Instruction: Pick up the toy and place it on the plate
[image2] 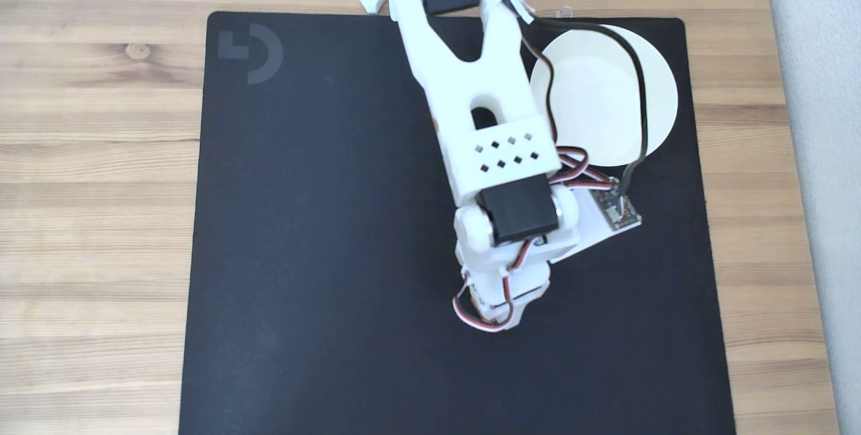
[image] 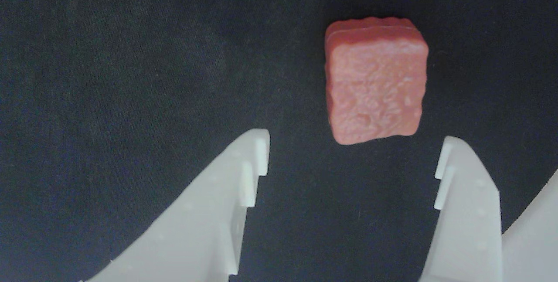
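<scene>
Toy (image: 375, 82) lies flat on the black mat (image: 130, 77), just ahead of the gripper (image: 352, 153), whose jaws gape wide and empty to straddle it; plate (image2: 599, 105) waits apart.

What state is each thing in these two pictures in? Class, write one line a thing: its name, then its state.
toy: lying flat on the black mat, grainy face up, not gripped.
gripper: open, fingers apart, the toy just beyond the tips and nearer the right one in the wrist view.
plate: upright on the mat, nothing seen in it, partly hidden by the arm.
black mat: spread flat on the wooden table.
</scene>
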You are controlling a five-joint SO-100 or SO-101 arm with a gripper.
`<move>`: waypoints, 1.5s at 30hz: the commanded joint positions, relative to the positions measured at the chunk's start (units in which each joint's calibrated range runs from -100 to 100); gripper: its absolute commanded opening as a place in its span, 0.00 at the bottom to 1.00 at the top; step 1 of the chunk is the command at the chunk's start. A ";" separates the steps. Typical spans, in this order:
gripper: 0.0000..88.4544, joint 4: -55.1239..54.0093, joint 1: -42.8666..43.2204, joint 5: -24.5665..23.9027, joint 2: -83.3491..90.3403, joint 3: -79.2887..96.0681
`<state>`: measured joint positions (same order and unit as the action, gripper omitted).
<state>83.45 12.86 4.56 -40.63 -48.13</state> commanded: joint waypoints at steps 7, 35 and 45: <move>0.30 -4.11 -0.44 -0.17 -0.18 -2.20; 0.03 -7.33 -0.86 -0.22 -9.18 -2.47; 0.03 -7.33 -0.19 -0.22 -8.10 -2.56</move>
<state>77.21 12.78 4.56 -49.46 -50.02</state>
